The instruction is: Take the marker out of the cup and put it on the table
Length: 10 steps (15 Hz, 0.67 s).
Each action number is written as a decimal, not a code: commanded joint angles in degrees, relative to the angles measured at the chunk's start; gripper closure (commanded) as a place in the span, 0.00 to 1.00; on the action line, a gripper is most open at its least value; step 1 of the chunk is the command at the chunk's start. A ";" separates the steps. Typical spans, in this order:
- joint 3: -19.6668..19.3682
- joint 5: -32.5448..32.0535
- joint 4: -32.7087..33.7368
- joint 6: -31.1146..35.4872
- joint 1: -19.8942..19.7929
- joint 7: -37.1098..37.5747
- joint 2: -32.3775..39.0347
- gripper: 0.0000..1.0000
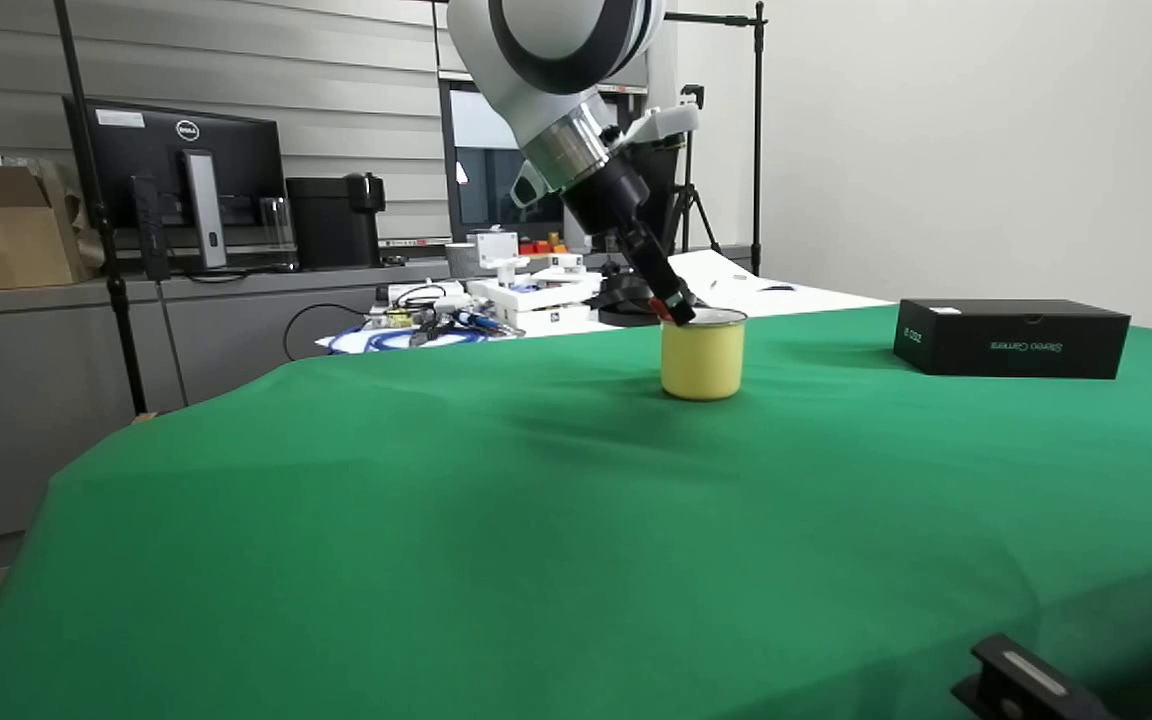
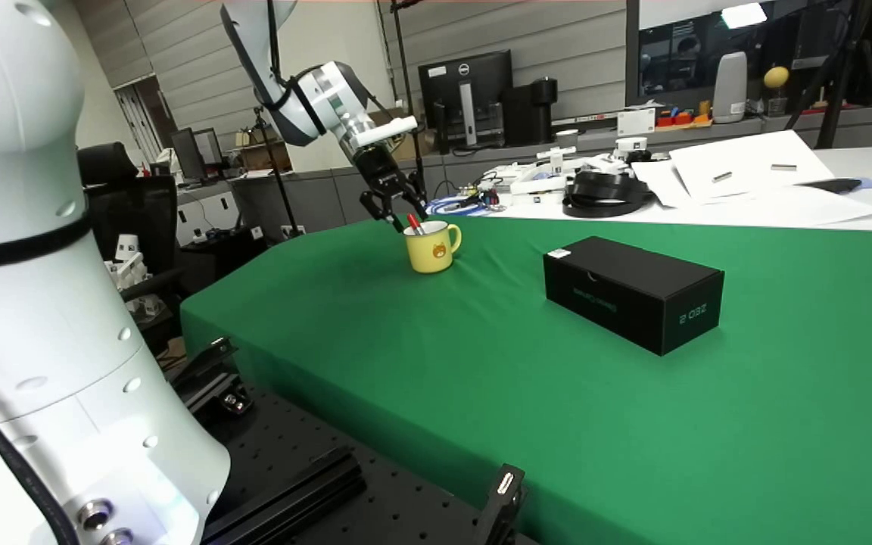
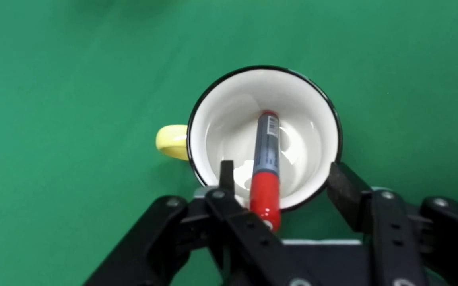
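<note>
The pale-yellow cup (image 1: 703, 362) stands upright on the green table (image 1: 416, 540). It shows a bear print and a handle in an exterior view (image 2: 430, 256). In the wrist view I look into its white inside (image 3: 306, 103). The marker (image 3: 266, 155) leans in the cup, its grey-blue body inside and its red end sticking out over the rim. The red end also shows in an exterior view (image 2: 413, 222). My gripper (image 3: 281, 173) is open at the rim, one finger on each side of the marker, with gaps to both. The left finger partly covers the red end.
A black rectangular box (image 1: 1016, 340) lies on the green table, apart from the cup; it also shows in an exterior view (image 2: 633, 295). Behind is a white table (image 2: 769, 212) with papers, cables and white parts. A black clamp (image 2: 502, 499) sits at the green table's edge.
</note>
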 commanded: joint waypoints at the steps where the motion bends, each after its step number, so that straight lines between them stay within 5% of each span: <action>1: 0.01 0.44 1.98 -1.10 0.40 0.96 0.88 0.67; 6: 0.02 0.51 2.12 -1.17 0.60 0.89 0.81 0.99; 10: -0.01 0.80 2.66 -2.08 0.49 0.66 -0.25 0.94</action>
